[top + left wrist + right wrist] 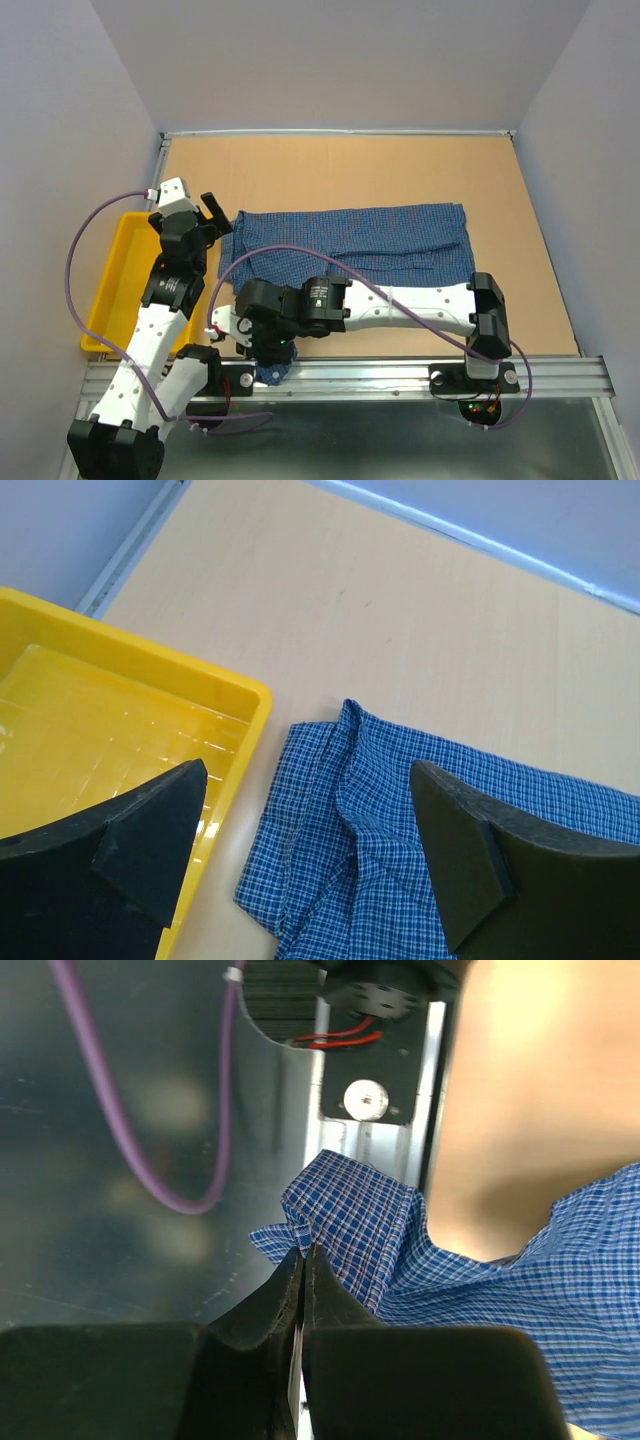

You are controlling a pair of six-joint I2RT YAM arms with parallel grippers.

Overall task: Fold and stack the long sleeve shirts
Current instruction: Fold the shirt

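A blue finely checked shirt (pixel 360 240) lies spread across the middle of the table. My left gripper (pixel 213 213) is open high above the shirt's left edge; in the left wrist view the crumpled edge (pixel 350 810) lies between my two fingers (pixel 150 830). My right gripper (pixel 272 368) is shut on a sleeve cuff (pixel 345 1215) of the shirt and holds it over the metal rail at the table's near edge. The sleeve runs from the cuff back toward the shirt body (pixel 580 1280).
A yellow tray (pixel 120 270) stands at the left of the table, close beside the shirt's left edge; it also shows in the left wrist view (pixel 100 720). A metal rail (pixel 400 375) with the arm bases runs along the near edge. Purple cables loop around both arms.
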